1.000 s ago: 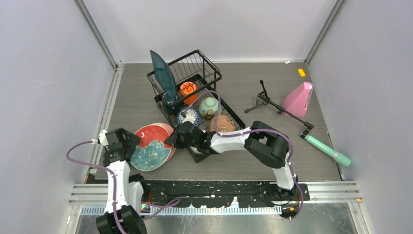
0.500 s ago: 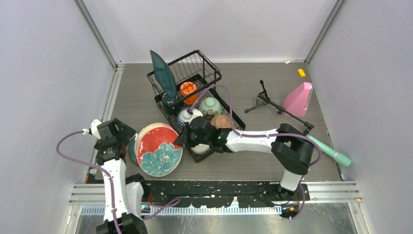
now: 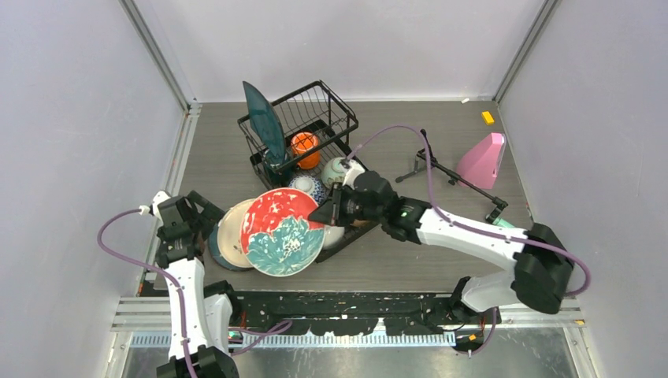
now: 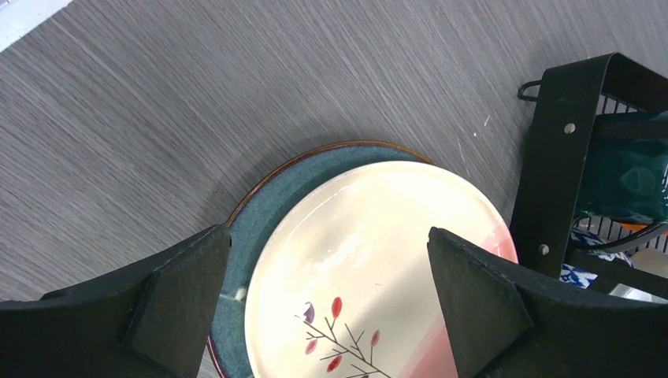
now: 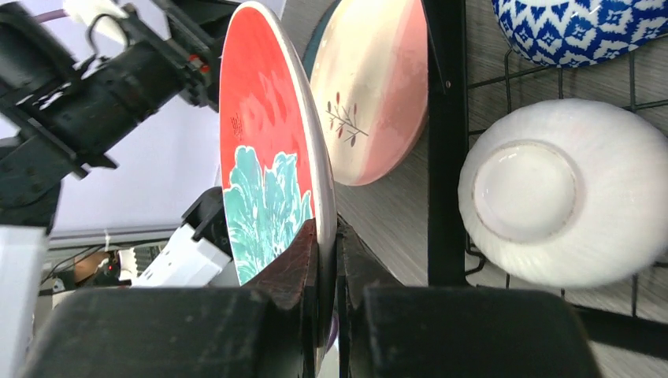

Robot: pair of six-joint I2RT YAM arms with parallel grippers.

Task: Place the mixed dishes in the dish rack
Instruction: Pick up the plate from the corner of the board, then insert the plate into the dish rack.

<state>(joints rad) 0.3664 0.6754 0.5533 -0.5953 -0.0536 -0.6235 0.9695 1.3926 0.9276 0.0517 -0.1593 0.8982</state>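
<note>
The right tool (image 3: 327, 211) is clenched on the rim of a red plate with a teal flower (image 3: 283, 232). Its two fingers pinch the plate's edge from either side, seen close in the right wrist view (image 5: 327, 236). The plate (image 5: 264, 157) is lifted and tilted only a little, its painted face turned up. It hangs just at the near-left end of the black wire dish rack (image 3: 340, 106), left of the tool.

The left tool (image 3: 187, 222) is released, its fingers spread wide. It hovers near the surface's left edge above a cream and pink plate (image 4: 370, 252). That plate lies on a dark teal plate (image 4: 260, 213), and both are flat on the surface just beside the rack.

In the rack, a white bowl (image 5: 559, 189) sits upside down near the held plate. A blue-patterned bowl (image 3: 307, 183) and a mint bowl (image 3: 337, 169) sit farther in. An orange mug (image 3: 303, 148) and an upright teal plate (image 3: 264, 122) stand in the raised basket at the far end.
</note>
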